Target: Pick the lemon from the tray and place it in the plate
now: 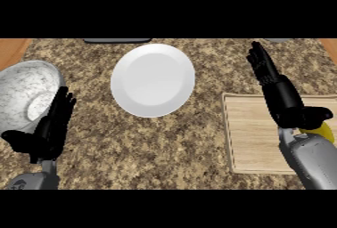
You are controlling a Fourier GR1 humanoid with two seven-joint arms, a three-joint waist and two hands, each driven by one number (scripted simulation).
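On the speckled brown granite counter (164,151), a white plate (153,80) is sitting near the middle, toward the far edge, with nothing on it. To its right a pale wooden tray (253,133) is lying flat, and the right hand (280,95) is reaching over the tray's far left corner, its fingers stretching out straight and pointing away from the robot, holding nothing. The lemon (322,132) is showing only as a yellow sliver on the tray, just beside the right wrist and mostly hidden behind it and the grey forearm (313,158); whether the hand is touching the fruit cannot be told. The lemon is lying well apart from the plate. On the left side of the view, the left hand (49,127) is resting open, fingers up and relaxed with the thumb spreading to the left, in front of a white marbled bowl (26,87) that is standing at the counter's left edge. A dark flat object (117,40) is lying at the far edge above the plate, too cropped to identify.
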